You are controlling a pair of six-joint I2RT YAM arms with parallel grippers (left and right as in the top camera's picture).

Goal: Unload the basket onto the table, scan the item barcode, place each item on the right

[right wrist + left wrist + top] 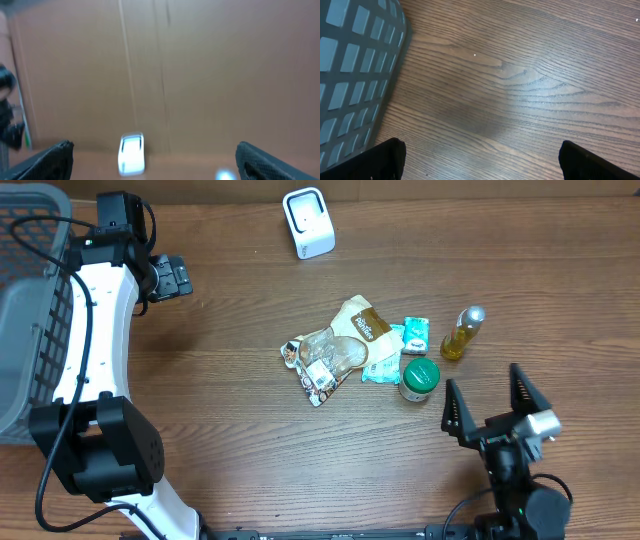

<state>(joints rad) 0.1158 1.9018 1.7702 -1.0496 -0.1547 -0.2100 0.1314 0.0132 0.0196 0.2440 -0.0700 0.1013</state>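
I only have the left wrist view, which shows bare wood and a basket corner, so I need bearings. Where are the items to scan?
Observer: They are clustered mid-table: snack packets, a green-lidded jar and a small yellow bottle.
Operator: Where is the scanner?
Observer: The white scanner stands beyond the cluster, toward the far edge, apart from the items.
Operator: Is the right gripper holding anything?
Observer: No. The right gripper is open and empty, on the near side, just right of the jar.
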